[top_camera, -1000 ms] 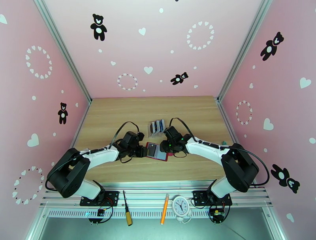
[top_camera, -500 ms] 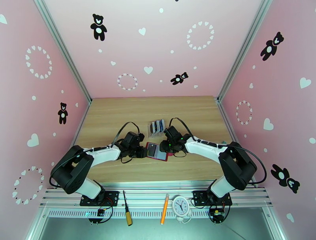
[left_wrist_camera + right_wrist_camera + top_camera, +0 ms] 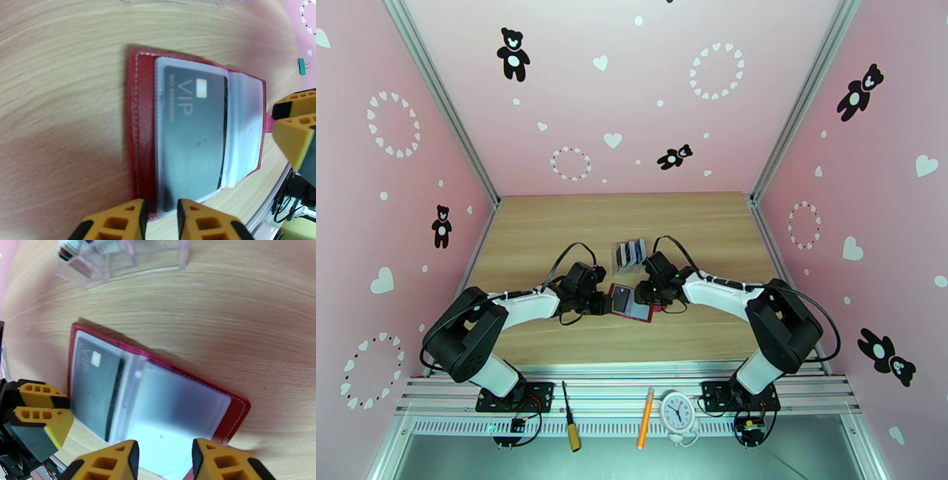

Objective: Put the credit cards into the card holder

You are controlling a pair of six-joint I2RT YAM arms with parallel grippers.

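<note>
While the card holder (image 3: 142, 118) lies open with a dark card (image 3: 195, 130) pocketed, the left tool (image 3: 162, 221) stands narrow at its edge, the right tool (image 3: 164, 457) wider.

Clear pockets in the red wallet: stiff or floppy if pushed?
Likely floppy: the clear pockets bow and fan apart over the card holder. Probably slick, given the glare. The pocket holding the dark card should be stiffer.

The light wooden desk (image 3: 553, 237) carries the open red card holder (image 3: 630, 302) lying flat at the frame's centre. A clear rack (image 3: 629, 254) stands just above it, and a small green clip (image 3: 303, 65) lies further right.
</note>
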